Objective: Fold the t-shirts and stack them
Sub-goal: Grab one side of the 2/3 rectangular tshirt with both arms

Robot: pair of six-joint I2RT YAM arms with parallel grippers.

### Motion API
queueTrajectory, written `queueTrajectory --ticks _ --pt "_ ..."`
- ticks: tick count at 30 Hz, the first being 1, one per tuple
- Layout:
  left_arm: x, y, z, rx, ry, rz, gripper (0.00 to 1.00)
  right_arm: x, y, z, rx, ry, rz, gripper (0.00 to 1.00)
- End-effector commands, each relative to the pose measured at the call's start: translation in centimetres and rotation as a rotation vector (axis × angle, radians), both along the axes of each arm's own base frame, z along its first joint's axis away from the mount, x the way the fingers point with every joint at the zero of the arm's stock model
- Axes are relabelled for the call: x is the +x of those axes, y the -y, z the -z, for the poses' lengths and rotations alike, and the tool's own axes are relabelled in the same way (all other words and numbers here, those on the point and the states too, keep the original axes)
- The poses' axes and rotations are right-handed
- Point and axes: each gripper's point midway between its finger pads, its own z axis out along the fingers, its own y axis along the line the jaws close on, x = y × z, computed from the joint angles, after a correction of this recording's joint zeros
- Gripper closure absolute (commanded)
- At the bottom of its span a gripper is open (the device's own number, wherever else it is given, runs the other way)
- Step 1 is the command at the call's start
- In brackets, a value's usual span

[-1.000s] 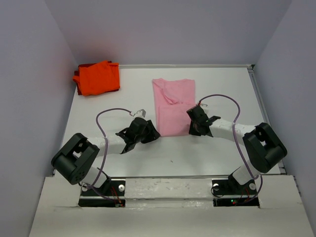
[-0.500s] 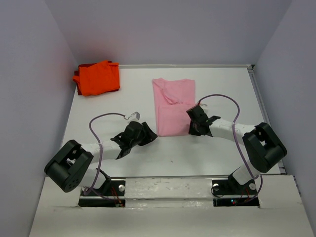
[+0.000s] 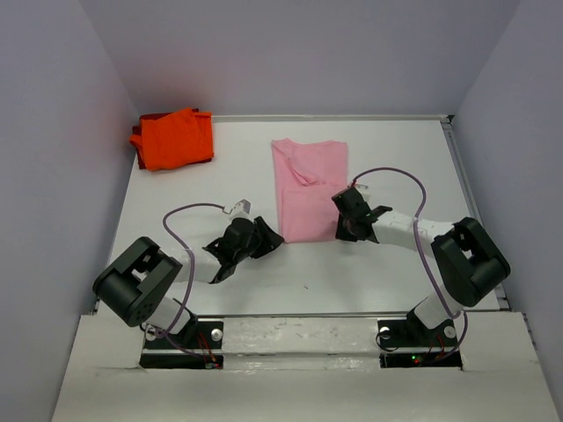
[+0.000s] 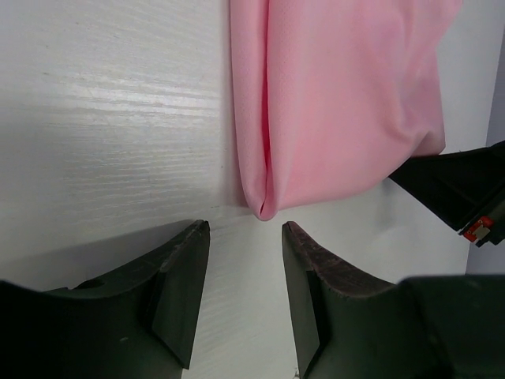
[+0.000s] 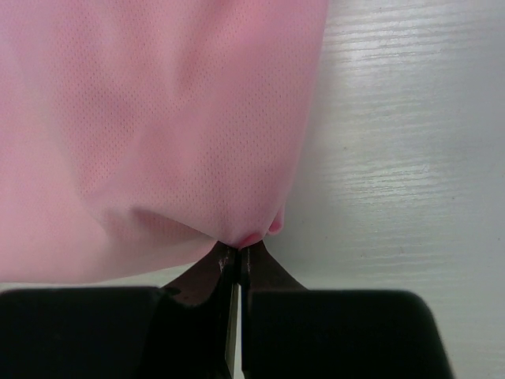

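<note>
Left gripper: jaws moderately open, holding nothing, resting low over the table with the near-left corner of the pink t-shirt just beyond the gap and not yet between the fingers. Change noted: a second ago this gripper sat against that same corner; half a second ago it had drawn back slightly to the left, and it has now edged forward again, so the corner is lined up but not seized. Right gripper: unchanged over the same interval, jaws closed to a sliver and pinching the near-right corner of the garment, the cloth bunching into a small peak at the fingertips. Assessment: one hem corner is secured and the other is pending; the next fold, judged to be near hem carried toward the far end, cannot fairly begin until the left jaws advance and close on their corner. Risk: the left corner is a rolled double edge lying flat, and the fingers may catch only one layer. Pink t-shirt itself lies mid-table as a long narrow strip running near to far, sides already turned in, with a small crease near its middle. Orange t-shirt sits folded in the far-left corner, well apart from both arms, with a darker red edge showing beneath it.
</note>
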Motion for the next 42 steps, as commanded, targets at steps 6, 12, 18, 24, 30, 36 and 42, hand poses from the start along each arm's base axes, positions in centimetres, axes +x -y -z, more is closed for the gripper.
queueTrajectory --ticks 6,12,18,24,30,36,42 --pt "0.4 0.5 -1.0 -0.048 0.049 0.012 0.41 0.6 -1.1 0.2 0.011 0.003 -0.026 1.0" --pt "0.9 1.4 -0.4 -0.043 0.028 0.034 0.34 0.7 -1.1 0.1 0.011 0.005 -0.031 1.0" --pt "1.6 2.1 0.0 -0.029 0.027 0.05 0.34 0.6 -1.1 0.2 0.011 0.002 -0.034 1.0" --pt "2.2 2.6 0.5 -0.009 0.029 0.06 0.48 0.5 -1.0 0.0 0.007 0.008 -0.039 1.0" --pt "2.3 2.3 0.6 0.008 0.04 0.059 1.0 0.4 -0.9 -0.5 0.015 0.016 -0.042 1.0" --pt "1.3 1.3 0.0 0.014 0.046 0.058 1.0 -1.1 -0.8 -1.5 0.054 0.012 -0.062 1.0" --pt "-0.8 0.0 -1.5 -0.009 0.06 0.061 1.0 -4.2 -0.8 -2.7 0.083 -0.003 -0.091 1.0"
